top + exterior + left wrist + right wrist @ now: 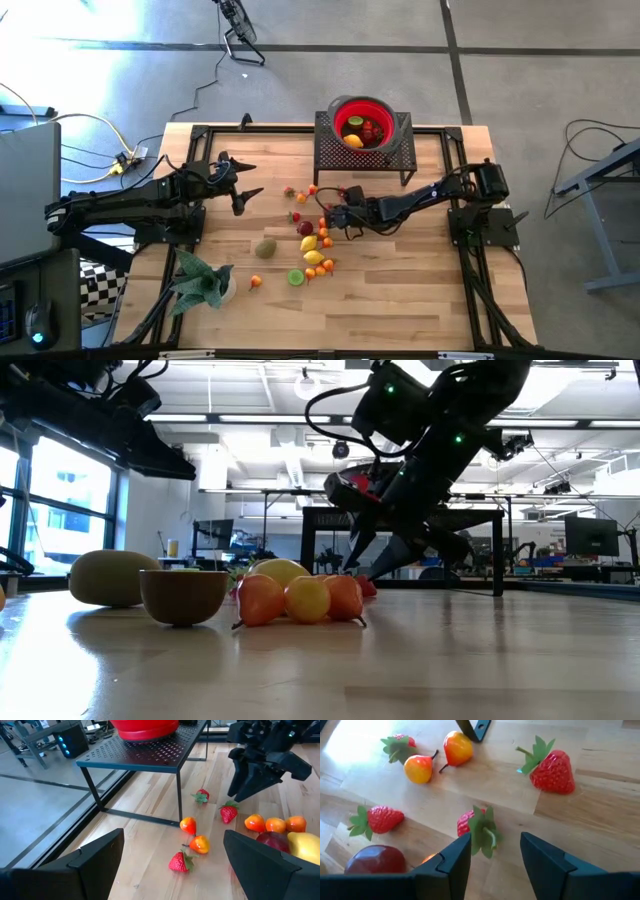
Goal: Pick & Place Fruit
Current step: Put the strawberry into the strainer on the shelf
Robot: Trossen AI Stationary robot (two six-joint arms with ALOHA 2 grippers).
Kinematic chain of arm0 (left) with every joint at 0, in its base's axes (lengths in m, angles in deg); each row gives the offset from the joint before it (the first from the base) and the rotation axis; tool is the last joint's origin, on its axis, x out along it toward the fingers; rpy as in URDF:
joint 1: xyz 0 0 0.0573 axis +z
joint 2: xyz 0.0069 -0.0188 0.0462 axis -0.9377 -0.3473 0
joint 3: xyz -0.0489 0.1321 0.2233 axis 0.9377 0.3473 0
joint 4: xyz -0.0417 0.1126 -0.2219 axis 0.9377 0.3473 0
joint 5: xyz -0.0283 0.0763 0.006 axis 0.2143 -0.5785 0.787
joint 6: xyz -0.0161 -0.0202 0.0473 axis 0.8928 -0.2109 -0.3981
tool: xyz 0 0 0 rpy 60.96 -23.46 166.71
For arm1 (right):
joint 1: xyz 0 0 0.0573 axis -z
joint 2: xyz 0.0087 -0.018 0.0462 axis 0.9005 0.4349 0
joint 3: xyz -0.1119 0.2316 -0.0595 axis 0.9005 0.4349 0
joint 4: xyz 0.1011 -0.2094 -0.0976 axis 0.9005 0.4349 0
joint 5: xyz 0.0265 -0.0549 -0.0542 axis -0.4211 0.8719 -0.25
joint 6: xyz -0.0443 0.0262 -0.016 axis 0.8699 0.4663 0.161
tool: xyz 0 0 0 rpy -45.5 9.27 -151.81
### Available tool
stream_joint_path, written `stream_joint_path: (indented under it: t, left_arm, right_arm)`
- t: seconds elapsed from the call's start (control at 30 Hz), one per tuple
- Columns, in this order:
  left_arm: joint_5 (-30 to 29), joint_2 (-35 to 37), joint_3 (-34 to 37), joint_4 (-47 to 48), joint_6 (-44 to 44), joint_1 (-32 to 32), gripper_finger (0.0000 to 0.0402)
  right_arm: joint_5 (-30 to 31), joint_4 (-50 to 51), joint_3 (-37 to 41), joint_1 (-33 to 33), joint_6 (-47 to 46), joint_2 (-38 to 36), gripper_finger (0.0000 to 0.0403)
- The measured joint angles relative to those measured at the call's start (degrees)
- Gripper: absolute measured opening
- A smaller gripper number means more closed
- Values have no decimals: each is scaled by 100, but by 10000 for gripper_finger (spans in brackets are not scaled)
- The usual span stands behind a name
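Small toy fruits lie scattered on the wooden table: strawberries [552, 770], small oranges [275, 824], lemons [312, 250], a plum [375, 859], a kiwi [265, 247] and a lime half [296, 277]. My right gripper [326, 217] slants down over the middle of the table. Its fingers stand apart on either side of one small strawberry [467, 822], which lies on the table with its green leaves toward the camera. My left gripper [248, 183] hovers open above the table's left part, with nothing between its fingers. My right gripper comes at the small strawberry slanting down from the table's right. One finger [452, 862] overlaps the strawberry's side [462, 827], and I cannot tell whether it touches. The other finger [540, 857] stands clear of the strawberry, which rests on the table.
A red bowl [340, 108] holding a few fruits stands on a black perforated stand [340, 155] at the far edge. A green leafy plant [200, 283] lies at the near left. More fruit crowds close around the right gripper.
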Motion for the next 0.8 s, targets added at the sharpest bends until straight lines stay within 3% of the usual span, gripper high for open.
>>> stream_joint_path:
  t: [0.8]
  left_arm:
    - [0,-2,0,-7,0,-2,337]
  right_arm:
    - [165,-243,-2,0,-97,275,115]
